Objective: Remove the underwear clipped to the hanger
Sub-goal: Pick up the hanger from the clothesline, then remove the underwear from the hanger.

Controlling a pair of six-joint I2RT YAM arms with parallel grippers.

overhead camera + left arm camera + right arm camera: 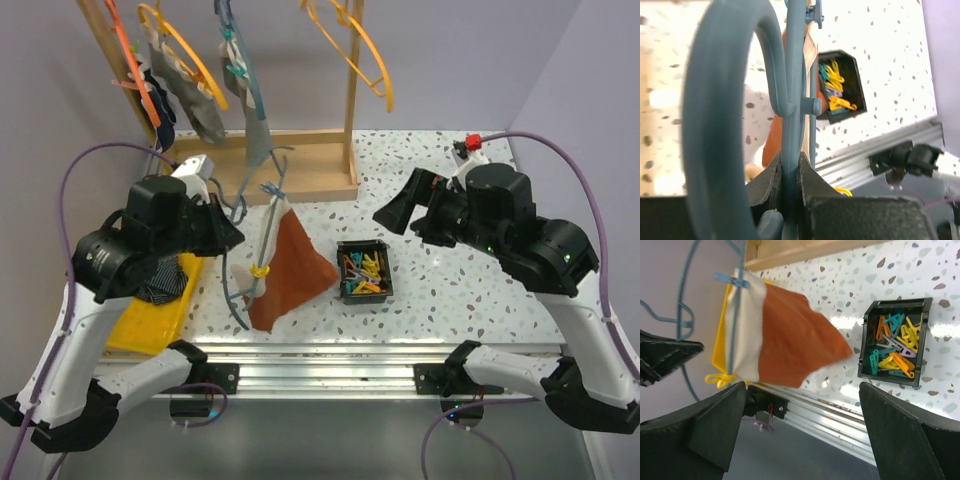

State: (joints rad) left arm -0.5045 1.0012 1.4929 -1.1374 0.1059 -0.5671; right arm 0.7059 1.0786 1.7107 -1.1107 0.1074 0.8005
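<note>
Black bin (362,245) is holding clips (362,275); left gripper (789,172) is pinching the hanger (792,75), rust-brown underwear (295,265) dangling beside it; right gripper (402,208) is gaping, empty.

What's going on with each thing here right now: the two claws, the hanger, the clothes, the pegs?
Left gripper: shut on the blue hanger.
Right gripper: open, holding nothing.
Rust-brown underwear: clipped to that hanger by a blue clip and a yellow clip.
Black bin: open-topped, holding loose clips.
Yellow tray: holding dark cloth.
</note>
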